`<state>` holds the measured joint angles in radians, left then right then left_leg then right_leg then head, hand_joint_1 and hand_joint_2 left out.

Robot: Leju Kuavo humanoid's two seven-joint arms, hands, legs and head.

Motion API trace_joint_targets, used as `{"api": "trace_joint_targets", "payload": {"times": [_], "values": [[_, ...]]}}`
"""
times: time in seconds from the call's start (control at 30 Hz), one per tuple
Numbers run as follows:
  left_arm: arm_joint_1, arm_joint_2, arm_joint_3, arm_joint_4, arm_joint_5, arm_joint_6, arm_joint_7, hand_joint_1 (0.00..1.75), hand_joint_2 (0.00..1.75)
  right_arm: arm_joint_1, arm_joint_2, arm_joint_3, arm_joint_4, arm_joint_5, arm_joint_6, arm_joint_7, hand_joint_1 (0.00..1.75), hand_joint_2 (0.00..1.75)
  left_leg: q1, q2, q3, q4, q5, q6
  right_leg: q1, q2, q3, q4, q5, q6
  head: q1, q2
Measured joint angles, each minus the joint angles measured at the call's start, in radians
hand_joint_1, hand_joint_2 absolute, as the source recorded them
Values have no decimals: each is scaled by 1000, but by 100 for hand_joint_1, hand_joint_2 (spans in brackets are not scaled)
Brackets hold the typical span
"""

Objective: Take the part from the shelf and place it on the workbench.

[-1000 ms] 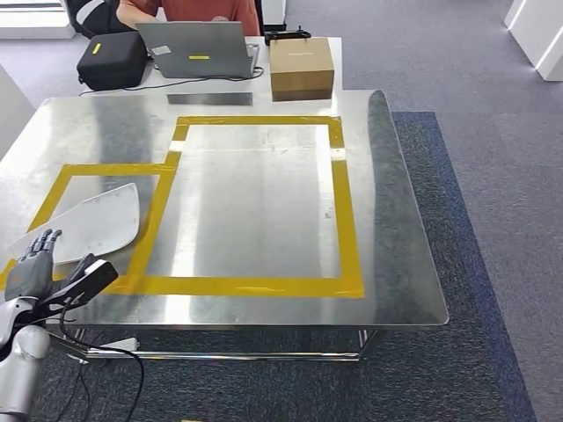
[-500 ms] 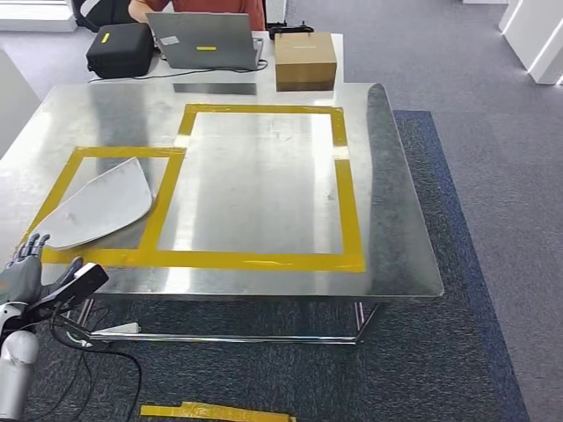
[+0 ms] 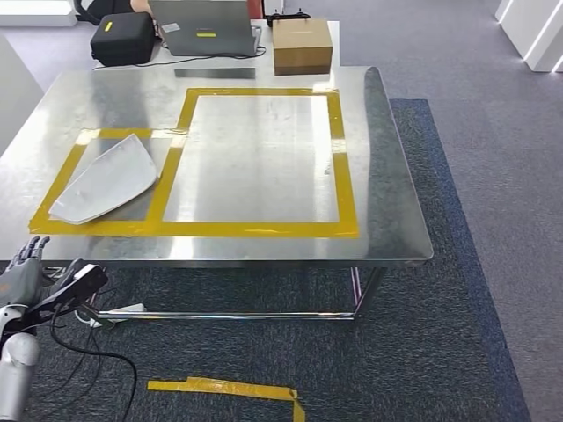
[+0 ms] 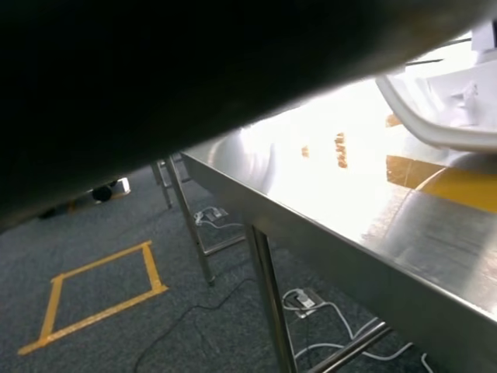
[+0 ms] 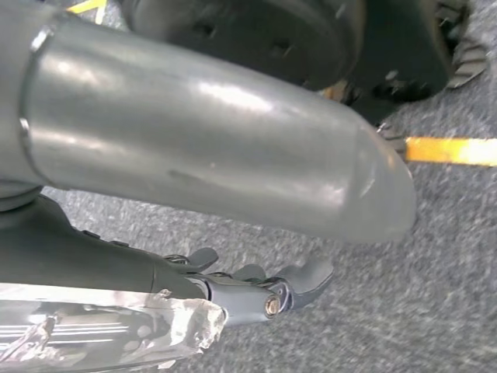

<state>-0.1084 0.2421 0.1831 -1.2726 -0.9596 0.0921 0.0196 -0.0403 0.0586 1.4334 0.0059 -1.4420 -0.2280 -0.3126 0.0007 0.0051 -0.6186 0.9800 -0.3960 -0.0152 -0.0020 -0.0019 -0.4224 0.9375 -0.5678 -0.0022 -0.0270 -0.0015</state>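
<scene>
A laptop, black bag and cardboard box sit beyond the table (yellow tape strip on carpet).

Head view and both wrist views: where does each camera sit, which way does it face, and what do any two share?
Head view: high on the body, looking forward and down at the shiny steel workbench, the white curved part in a yellow tape frame, and the left hand.
Left wrist view: low beside the workbench edge, looking along it; a dark blur covers the picture's top.
Right wrist view: facing grey carpet; the right hand hangs there.
Shared: head and left wrist views show the workbench and the part.
</scene>
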Motion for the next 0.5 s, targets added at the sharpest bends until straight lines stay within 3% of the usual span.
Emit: {"api": "trace_joint_targets", "payload": {"times": [0.03, 0.1, 0.17, 0.2, 0.23, 0.27, 0.3, 0.37, 0.43, 0.5], "values": [[2, 0, 3, 0, 0, 0, 0, 0, 0, 1, -1, 0, 0, 0, 0, 1, 0, 0, 2, -1, -7, 17, -18, -6, -1, -2, -3, -1, 6, -8, -1, 0], [7, 0, 13, 0, -2, 1, 0, 0, 0, 2, -2, 1, 0, 0, -3, 2, 0, 0, 6, -2, -38, 105, -92, -17, -2, -9, -12, -2, 18, -22, -6, 0], [16, 0, 23, 0, -3, 2, 2, 0, 0, 4, -2, 4, 0, 2, -14, 3, 0, 0, 10, -2, -76, 229, -158, -26, -1, -18, -23, 0, 26, -25, -8, 0], [21, 0, 27, 0, -4, 2, 4, 0, 0, 5, -2, 6, 0, 4, -24, 5, 0, 0, 11, -2, -81, 263, -165, -28, 0, -23, -27, 3, 27, -25, -8, 0], [27, 0, 31, -1, -4, 2, 5, 0, 0, 5, -2, 8, 0, 6, -35, 8, 0, 0, 13, -1, -70, 262, -153, -29, 0, -29, -29, 7, 28, -24, -8, 0], [31, 1, 36, -3, -4, 2, 6, 0, 0, 6, -2, 11, 0, 8, -44, 11, 0, 0, 14, 2, -43, 225, -127, -29, -1, -36, -30, 13, 27, -23, -9, 0], [33, 2, 42, -6, -4, 3, 7, 0, 0, 6, -2, 13, 0, 9, -51, 14, 0, 0, 14, 12, -7, 164, -96, -28, 0, -44, -30, 18, 25, -20, -9, 0], [35, 4, 50, -13, -5, 3, 7, 0, 0, 5, -2, 16, 0, 10, -57, 16, 0, 0, 7, 43, 50, 64, -64, -17, 5, -61, -36, 27, 20, -12, -9, 0], [39, 5, 54, -17, -5, 4, 7, 0, 0, 4, -2, 17, 0, 11, -58, 17, 0, 0, -2, 52, 63, 32, -70, 1, 11, -81, -37, 31, 16, -1, -9, 0], [44, 6, 59, -19, -6, 4, 7, 0, 0, 0, -2, 17, 0, 11, -58, 17, 0, 0, 2, 34, 59, 21, -74, 17, 12, -90, -37, 36, 8, 11, -9, 0]]}}
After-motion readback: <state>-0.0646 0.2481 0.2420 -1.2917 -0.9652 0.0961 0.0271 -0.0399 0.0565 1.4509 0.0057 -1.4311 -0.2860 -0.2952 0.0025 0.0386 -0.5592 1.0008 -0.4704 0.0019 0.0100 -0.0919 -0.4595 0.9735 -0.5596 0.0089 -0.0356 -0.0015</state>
